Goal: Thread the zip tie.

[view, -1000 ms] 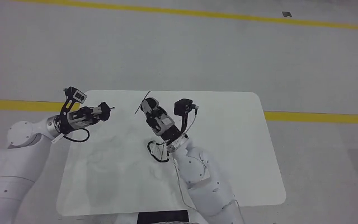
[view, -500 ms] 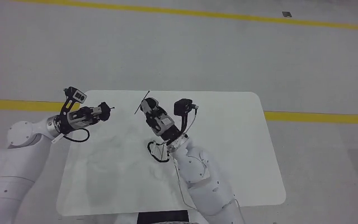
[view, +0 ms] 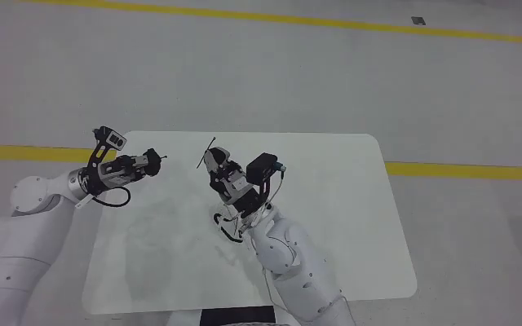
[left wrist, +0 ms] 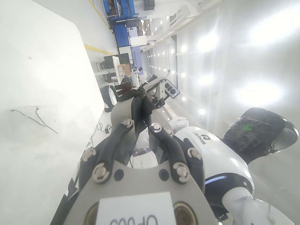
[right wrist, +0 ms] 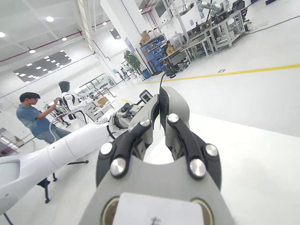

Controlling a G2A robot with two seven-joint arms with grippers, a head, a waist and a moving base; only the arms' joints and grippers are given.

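While the right tool [right wrist: 160,94] pinches the zip tie [right wrist: 162,79], the left tool [left wrist: 140,95] sits closed.

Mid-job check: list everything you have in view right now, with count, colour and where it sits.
zip tie: one, black, a thin strap pinched in the right gripper, with an end sticking out past the fingertips, above the table's far edge.
table: one, white, rounded corners, under both arms.
floor lines: two, yellow, one level with the table on either side, one farther off.
floor marker: one, small, dark, beyond the far line.
left gripper: one, black and grey, shut, over the table's far left corner; a dark tip shows at its fingertips, too small to identify.
right gripper: one, black and grey, shut on the zip tie.
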